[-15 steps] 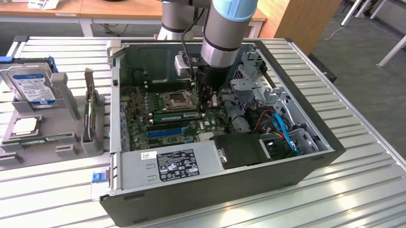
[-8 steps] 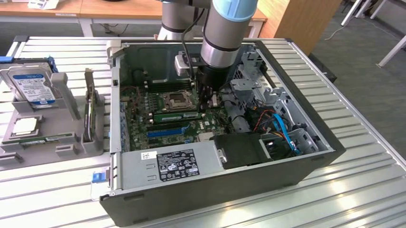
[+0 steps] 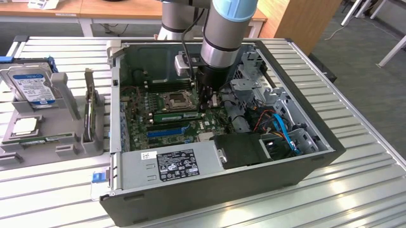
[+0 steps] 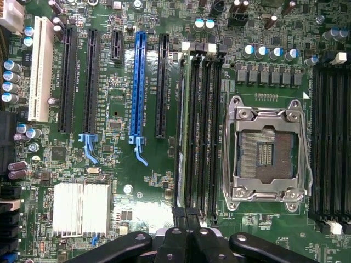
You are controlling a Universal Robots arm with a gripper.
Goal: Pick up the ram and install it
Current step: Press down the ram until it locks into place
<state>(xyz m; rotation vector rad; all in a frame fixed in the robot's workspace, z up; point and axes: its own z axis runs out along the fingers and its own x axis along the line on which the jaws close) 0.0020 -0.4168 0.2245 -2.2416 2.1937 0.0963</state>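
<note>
- Ram (image 3: 178, 116) stands edge-on in a memory slot (image 4: 188, 131) left of the CPU socket (image 4: 267, 150) (seemingly seated).
- Gripper (image 4: 186, 230): fingers pressed together above the slot's end.
- Uneven pressing could leave one end unlatched, or flex the motherboard (image 4: 109, 181).

motherboard (image 4: 137, 181): dark green, speckled with fine pale traces and small silver parts.
ram (image 3: 178, 116): green stick, seated in a black slot just beside the tool.
tool (image 4: 186, 241): black, glossy linkages.
arm (image 3: 223, 33): silver-grey tube with light blue cap.
expansion slots (image 4: 140, 82): one blue, one white, the others black; blue latches at their ends.
heatsink (image 4: 82, 209): silver-white, finely ribbed.
processor socket (image 4: 267, 150): silver frame around dark grey centre.
capacitors (image 4: 263, 51): pale blue tops, dark bodies.
computer case (image 3: 266, 166): dark grey shell.
power supply (image 3: 178, 164): grey, with black-and-white label.
hard drive (image 3: 30, 84): silver, blue-white label.
desk (image 3: 355, 190): pale silver slats, striped.
cables (image 3: 285, 133): blue and orange.
</note>
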